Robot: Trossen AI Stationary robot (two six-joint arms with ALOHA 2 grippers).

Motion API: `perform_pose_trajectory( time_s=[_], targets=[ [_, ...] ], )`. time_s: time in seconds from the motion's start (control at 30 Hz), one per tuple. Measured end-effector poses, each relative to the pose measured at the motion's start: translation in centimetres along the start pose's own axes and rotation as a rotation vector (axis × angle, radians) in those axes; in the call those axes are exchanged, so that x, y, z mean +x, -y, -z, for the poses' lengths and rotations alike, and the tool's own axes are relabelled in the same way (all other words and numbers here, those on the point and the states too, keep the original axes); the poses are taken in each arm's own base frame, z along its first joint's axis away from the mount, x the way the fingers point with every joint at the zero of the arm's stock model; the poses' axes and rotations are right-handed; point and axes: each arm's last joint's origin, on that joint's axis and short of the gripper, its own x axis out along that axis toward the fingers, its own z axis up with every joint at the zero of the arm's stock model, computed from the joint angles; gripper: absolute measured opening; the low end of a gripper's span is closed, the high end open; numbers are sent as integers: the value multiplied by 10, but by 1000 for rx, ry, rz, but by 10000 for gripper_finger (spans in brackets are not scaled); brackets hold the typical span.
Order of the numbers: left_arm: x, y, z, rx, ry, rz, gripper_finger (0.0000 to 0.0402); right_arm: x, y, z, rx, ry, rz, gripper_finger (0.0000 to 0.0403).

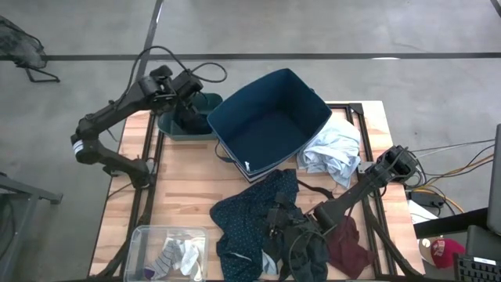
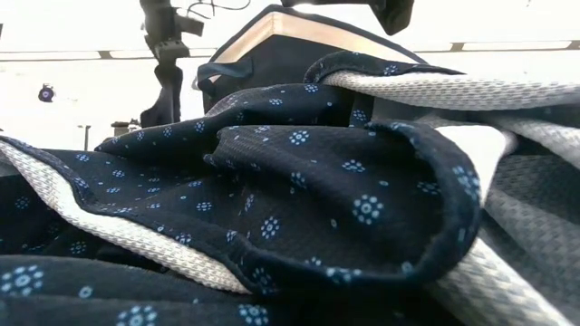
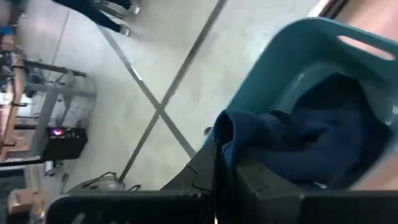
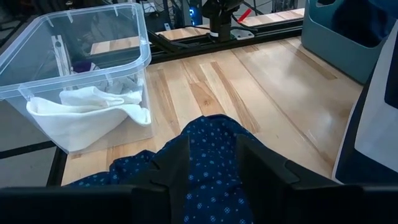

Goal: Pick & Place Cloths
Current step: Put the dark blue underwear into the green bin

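Note:
My left gripper (image 1: pixel 188 94) is at the table's far left, above a teal bin (image 1: pixel 168 129), and is shut on a dark blue cloth (image 3: pixel 323 137). That cloth hangs down into the bin. The navy white-dotted shirt (image 1: pixel 243 219) lies crumpled on the table near the front middle. My right gripper (image 4: pixel 211 168) is low over it, open, with one finger on either side of a raised hump of the shirt. The pale blue-white shirt (image 1: pixel 333 153) lies right of the navy box. The maroon piece (image 1: pixel 348 251) and black pieces (image 1: pixel 301 243) lie at the front right. My left gripper pinches a bunched upper end of the dark blue cloth (image 3: pixel 227 127) between its two fingers, slanting down from above. The cloth hangs below the fingers, and its lower part rests inside the teal bin (image 3: pixel 280 68). My right gripper's fingers (image 4: pixel 174 165) flank the shirt's hump; I cannot tell whether they touch it.
The big navy fabric box (image 1: pixel 270 121) stands tilted at the far middle. A clear plastic tub (image 1: pixel 168 251) holding small white and grey socks stands at the front left. A thin dark hanger (image 1: pixel 313 190) lies between the shirts. Bare wood shows between the tub and the teal bin.

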Motion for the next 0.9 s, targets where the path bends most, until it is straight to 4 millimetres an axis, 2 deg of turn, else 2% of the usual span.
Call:
perform_pose_trajectory(
  time_s=[0.17,0.37,0.57,0.73,0.9],
  targets=[
    [12,2,-2,23,-27,-14,54,0,0,0,-1,0,-1,135],
    [14,-3,0,-22,-36,-30,128,0,0,1,-2,-2,0,119],
    [9,0,5,-48,-27,145,191,0,0,1,-3,-3,0,94],
    [7,3,8,-35,-34,268,207,0,0,1,-3,-3,0,74],
    [8,4,12,19,-80,267,206,0,0,1,-3,-3,0,59]
  ],
)
